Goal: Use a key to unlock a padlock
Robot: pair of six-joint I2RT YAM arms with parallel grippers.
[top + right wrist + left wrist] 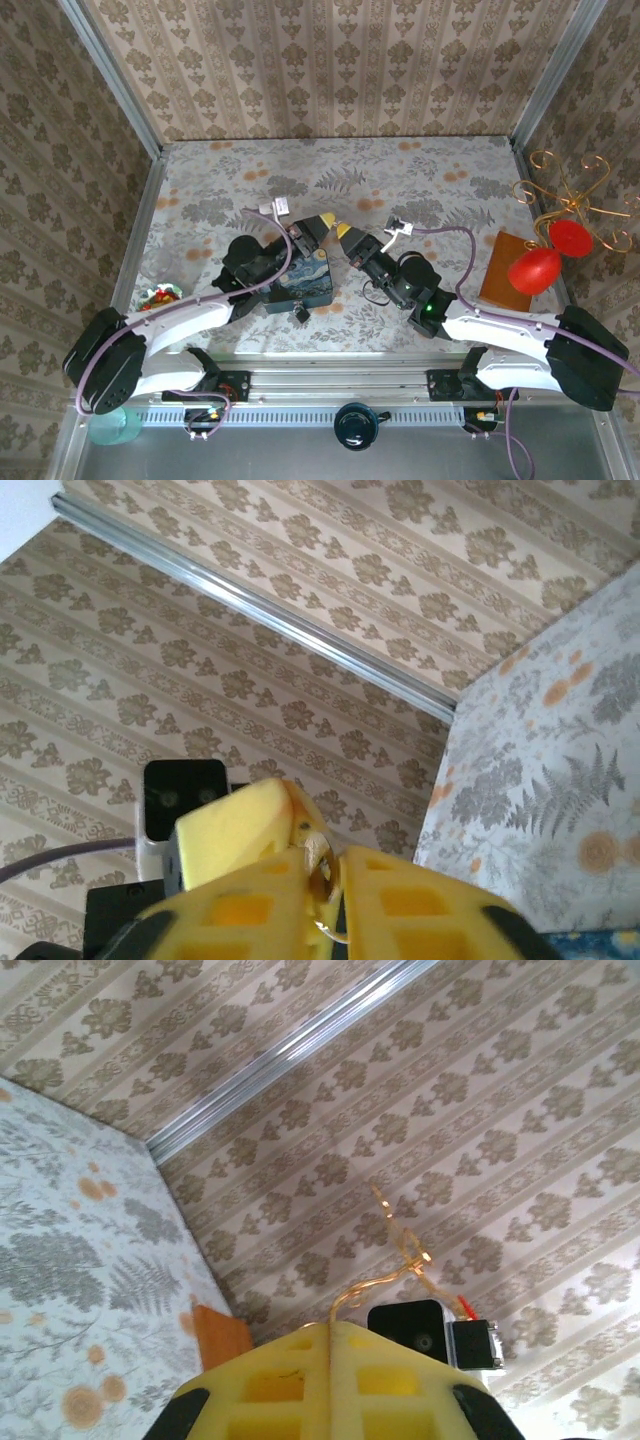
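Note:
A tiny dark padlock lies on the table at the front edge of the blue swirly tin, with neither gripper on it. My right gripper hovers above the table behind the tin, opening around a brass key whose metal ring hangs between its yellow fingers. My left gripper is shut, pads pressed flat together. Its yellow tip meets the right gripper's tip and touches the key. Whether it grips the key I cannot tell.
A gold wire stand with red ornaments sits at the right wall, a brown wooden block beside it. A small colourful object lies at the left edge. Patterned walls close in three sides.

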